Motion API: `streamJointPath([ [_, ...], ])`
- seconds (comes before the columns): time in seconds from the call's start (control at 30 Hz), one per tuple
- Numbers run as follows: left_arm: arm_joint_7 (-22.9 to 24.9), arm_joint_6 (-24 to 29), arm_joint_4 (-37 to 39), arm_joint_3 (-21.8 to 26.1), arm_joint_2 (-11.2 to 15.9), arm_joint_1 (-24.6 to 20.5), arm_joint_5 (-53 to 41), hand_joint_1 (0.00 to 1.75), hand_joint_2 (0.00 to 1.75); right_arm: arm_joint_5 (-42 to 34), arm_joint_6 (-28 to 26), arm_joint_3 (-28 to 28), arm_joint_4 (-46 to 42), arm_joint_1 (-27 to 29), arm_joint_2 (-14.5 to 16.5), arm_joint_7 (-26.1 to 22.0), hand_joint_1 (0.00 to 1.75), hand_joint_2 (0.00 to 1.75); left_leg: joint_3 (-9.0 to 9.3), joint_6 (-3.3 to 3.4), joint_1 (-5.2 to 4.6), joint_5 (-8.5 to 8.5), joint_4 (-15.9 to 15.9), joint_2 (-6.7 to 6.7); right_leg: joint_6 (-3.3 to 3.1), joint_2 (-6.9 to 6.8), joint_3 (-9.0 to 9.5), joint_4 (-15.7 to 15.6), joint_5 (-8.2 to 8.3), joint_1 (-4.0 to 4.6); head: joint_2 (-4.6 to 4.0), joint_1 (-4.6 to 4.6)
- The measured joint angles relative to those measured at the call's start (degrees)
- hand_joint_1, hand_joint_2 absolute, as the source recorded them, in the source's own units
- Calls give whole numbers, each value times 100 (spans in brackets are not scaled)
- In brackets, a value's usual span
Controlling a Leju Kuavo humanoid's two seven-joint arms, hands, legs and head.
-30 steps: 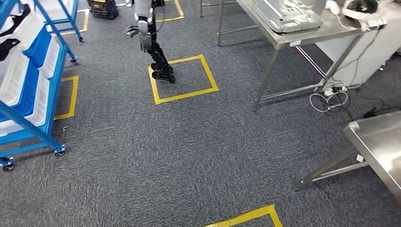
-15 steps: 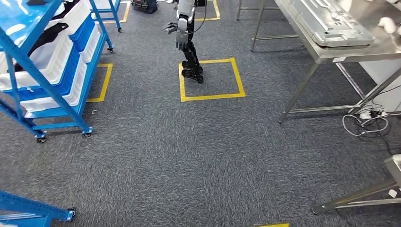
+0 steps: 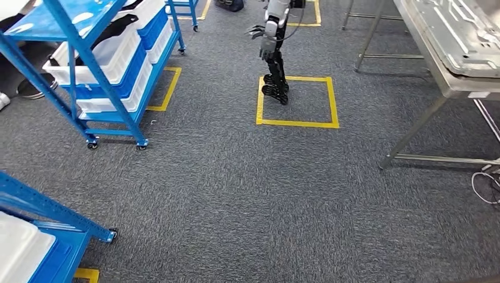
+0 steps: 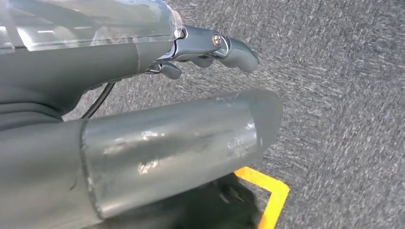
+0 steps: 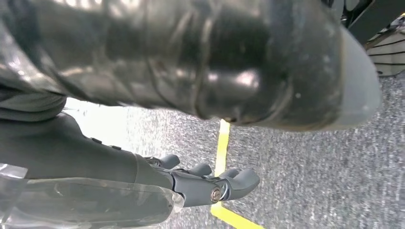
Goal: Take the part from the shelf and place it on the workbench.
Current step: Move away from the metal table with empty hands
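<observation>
The left hand (image 4: 210, 47) and right hand (image 5: 210, 183) are hanging over grey carpet (image 3: 236, 188), fingers loosely extended and holding nothing. A dark part (image 3: 121, 26) is lying in a white bin (image 3: 100, 56) on the blue shelf (image 3: 88, 65). The steel desk (image 3: 454, 82) is standing well apart. Judgement: retrieval is not yet begun; approach, grasp, carry and placement are all remaining.

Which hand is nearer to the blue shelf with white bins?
Left, probably. The blue shelf stands to the robot's left; the left hand hangs over carpet on that side, the right hand on the far side.
</observation>
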Motion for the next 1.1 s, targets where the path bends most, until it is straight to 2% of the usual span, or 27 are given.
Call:
streamJointPath([
  [0.03, 1, -1, 0, 0, -1, -9, -3, 0, 0, 2, 0, -1, 0, -1, -2, 0, 0, 0, 77, 24, -24, 21, -165, 76, 27, -46, 12, 4, -10, 12, 0, 1],
  [0.07, 2, -2, 1, 0, -2, -11, -7, 0, 0, 4, 1, -2, 0, -4, -4, 0, 0, 0, 78, 43, -46, 5, -202, 77, 54, -91, 21, 2, -15, 21, 0, 2],
  [0.13, 5, -3, 1, 0, -5, 3, -13, 0, 0, 7, 1, -3, 0, -21, -10, 0, 0, 0, 82, 97, -31, 40, -239, -46, 115, -124, 58, 12, -43, 8, 0, 2],
  [0.2, 11, -3, 1, 1, -8, 8, -14, 0, 0, 9, 4, -3, 0, -24, -16, 0, 0, 0, 110, 169, -4, 88, -296, -159, 175, 102, -27, 267, -249, -16, 0, 5],
  [0.27, 16, -4, 1, 2, -10, -3, -14, 0, 0, 9, 8, -4, 0, -6, -21, 0, 0, 0, 103, 214, 1, 118, -311, -267, 202, 388, -349, 946, -629, -31, 0, 8],
  [0.3, 18, -4, 1, 2, -11, -7, -14, 0, 0, 9, 9, -5, 0, -1, -22, 0, 0, 0, 93, 224, -3, 124, -307, -332, 208, 446, -540, 1324, -777, -33, 0, 9],
  [0.33, 20, -5, 1, 2, -13, -6, -14, 0, 0, 9, 10, -5, 0, 3, -23, 0, 0, 0, 90, 226, -5, 126, -303, -402, 210, 469, -675, 1569, -818, -33, 0, 8],
  [0.37, 22, -6, 1, 2, -13, -2, -14, 0, 0, 9, 10, -5, 0, 4, -23, 0, 0, 0, 94, 226, -6, 125, -299, -480, 208, 480, -719, 1613, -740, -34, 0, 8],
  [0.4, 25, -6, 1, 2, -14, 2, -14, 0, 0, 9, 10, -5, 0, 4, -23, 0, 0, 0, 103, 222, -5, 123, -292, -561, 201, 499, -654, 1428, -552, -37, 0, 9],
  [0.43, 28, -6, 1, 2, -15, 3, -14, 0, 0, 9, 10, -5, 0, 6, -24, 0, 0, 0, 113, 214, -3, 118, -282, -640, 190, 562, -505, 1062, -301, -44, 0, 9],
  [0.47, 29, -6, 1, 2, -17, 3, -14, 0, 0, 9, 11, -6, 0, 11, -25, 1, 0, 0, 114, 199, -9, 108, -264, -713, 172, 691, -343, 672, -105, -50, 0, 9],
  [0.5, 30, -6, 1, 2, -19, -3, -13, 0, 0, 9, 12, -7, 0, 16, -26, 2, 0, 0, 98, 174, -15, 98, -240, -783, 156, 810, -219, 356, 19, -58, 0, 8],
  [0.53, 31, -6, 1, 2, -20, -9, -11, 0, 0, 9, 13, -7, 0, 16, -27, 2, 0, 0, 72, 143, -16, 95, -221, -842, 141, 903, -151, 162, 71, -60, 0, 8],
  [0.57, 32, -5, 1, 2, -21, -10, -9, 0, 0, 9, 14, -8, 0, 12, -29, 3, 0, 0, 42, 106, -14, 99, -211, -899, 124, 939, -135, 98, 56, -53, 0, 7],
  [0.63, 35, -4, 1, 4, -20, 0, 3, 0, 0, 9, 19, -9, 0, -4, -31, 4, 0, 0, -5, 34, 7, 106, -202, -982, 75, 828, -126, 55, 72, -56, 0, 8],
  [0.67, 37, -3, 1, 5, -19, 6, 10, 0, 0, 9, 22, -9, 0, -5, -32, 7, 0, 0, -36, 6, 8, 62, -142, -923, 38, 763, -111, 31, 84, -62, 0, 5],
  [0.7, 42, -2, 1, 6, -18, 6, 16, 0, 0, 10, 25, -10, 0, 1, -32, 9, 0, 0, -116, -18, 7, -49, 29, -804, 0, 686, -97, 4, 94, -70, 0, 1],
  [0.77, 52, 1, 1, 7, -17, -4, 21, 0, 0, 11, 30, -10, 0, 19, -32, 14, 0, 0, -433, -60, 10, -418, 701, -506, -54, 524, -83, -16, 91, -56, 0, -9],
  [0.8, 58, 1, 1, 8, -17, -8, 20, 0, 0, 11, 32, -10, 0, 26, -32, 15, 0, 0, -625, -79, 18, -591, 1093, -430, -68, 438, -84, -14, 84, -45, 0, -13],
  [0.83, 61, 1, 1, 8, -17, -6, 20, 0, 0, 11, 33, -10, 0, 27, -32, 15, 0, 0, -759, -92, 26, -681, 1373, -392, -71, 359, -84, -13, 77, -35, 0, -13],
  [0.87, 63, 1, 1, 9, -17, 0, 20, 0, 0, 11, 34, -10, 0, 25, -32, 15, 0, 0, -794, -97, 32, -660, 1456, -370, -73, 283, -80, -12, 68, -29, 0, -13],
  [0.9, 65, 1, 1, 9, -17, 7, 20, 0, 0, 11, 34, -10, 0, 23, -32, 15, 0, 0, -705, -92, 36, -533, 1298, -344, -67, 212, -70, -12, 58, -24, 0, -13],
  [0.93, 66, 2, 1, 9, -16, 12, 21, 0, 0, 11, 34, -10, 0, 20, -32, 15, 0, 0, -510, -76, 36, -341, 946, -292, -58, 145, -52, -12, 46, -21, 0, -13],
  [1.0, 67, 3, 1, 9, -15, 4, 20, 0, 0, 11, 34, -10, 0, 17, -32, 15, 0, 0, -75, -20, 1, -43, 128, -68, -19, 26, -11, -7, 14, -3, 0, -11],
  [1.03, 67, 3, 1, 9, -15, -4, 20, 0, 0, 11, 33, -10, 0, 16, -32, 15, 0, 0, 44, 11, -22, 15, -106, 8, 8, -26, 4, -4, 1, 7, 0, -11],
  [1.07, 67, 3, 1, 9, -16, -9, 19, 0, 0, 11, 33, -10, 0, 12, -32, 15, 0, 0, 83, 37, -45, 20, -207, 41, 36, -73, 16, -3, -9, 16, 0, -10],
  [1.1, 67, 3, 1, 10, -16, -4, 20, 0, 0, 11, 33, -10, 0, 0, -32, 15, 0, 0, 73, 61, -59, 28, -216, -14, 66, -120, 29, -7, -14, 21, 0, -10],
])
